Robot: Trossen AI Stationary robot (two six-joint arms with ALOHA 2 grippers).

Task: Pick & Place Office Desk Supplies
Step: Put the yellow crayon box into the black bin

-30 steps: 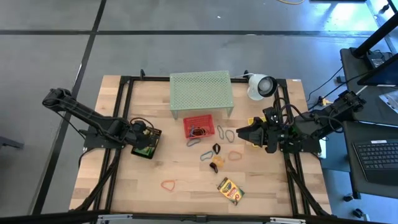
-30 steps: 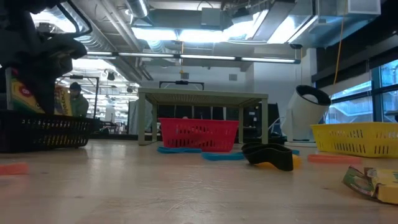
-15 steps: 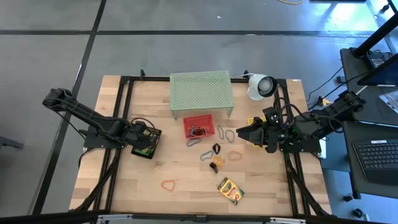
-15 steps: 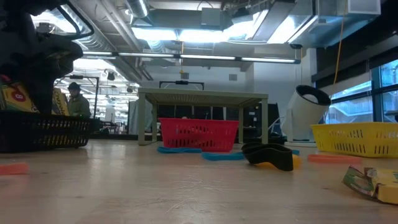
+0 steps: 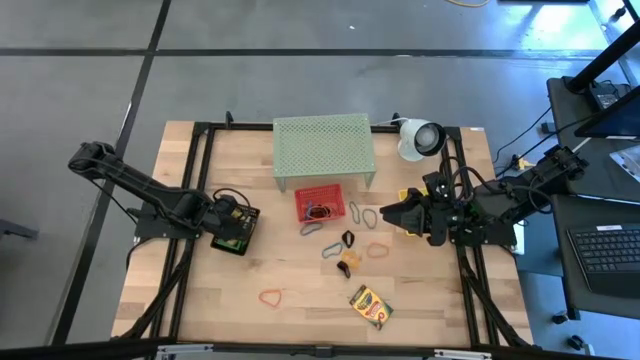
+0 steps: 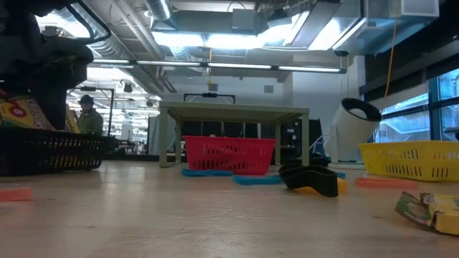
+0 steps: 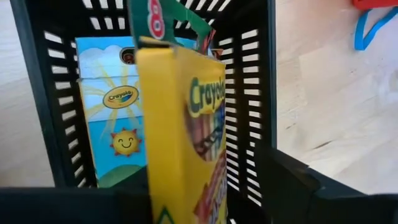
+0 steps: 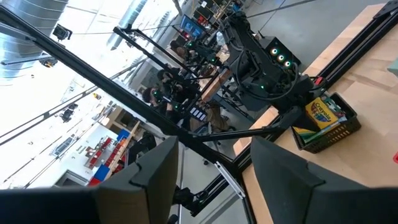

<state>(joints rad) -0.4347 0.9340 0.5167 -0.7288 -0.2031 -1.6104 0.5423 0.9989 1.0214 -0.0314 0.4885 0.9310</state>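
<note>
My left gripper (image 5: 232,226) hangs over the black basket (image 5: 251,216) at the table's left, fingers pointing steeply down and open (image 7: 205,174). A yellow crayon box (image 7: 186,130) stands tilted in the basket between the fingers, and beside it another box with a sun picture (image 7: 115,124) lies against the basket wall. A third crayon box (image 5: 370,306) lies flat near the front edge. Rubber-band loops (image 5: 272,296) and dark and orange clips (image 5: 347,242) lie mid-table. My right gripper (image 5: 385,213) is level above the table's right, open on nothing (image 8: 214,155). My left gripper stands open around the yellow crayon box, coming from above. A gap shows between the box and one finger (image 7: 292,180). Whether the other finger touches the box's broad face (image 7: 152,186) I cannot tell. The box rests inside the black basket, leaning.
A red basket (image 5: 318,201) with bands in it stands mid-table, before the pale green mesh stand (image 5: 323,148). A yellow basket (image 6: 409,159) sits under my right arm, and a white round device (image 5: 420,138) at the far right. Bare wood lies at the front left.
In the low view the yellow crayon box under my left gripper has tipped from upright to leaning and sunk lower in the black basket. Neither arm has shifted its place.
</note>
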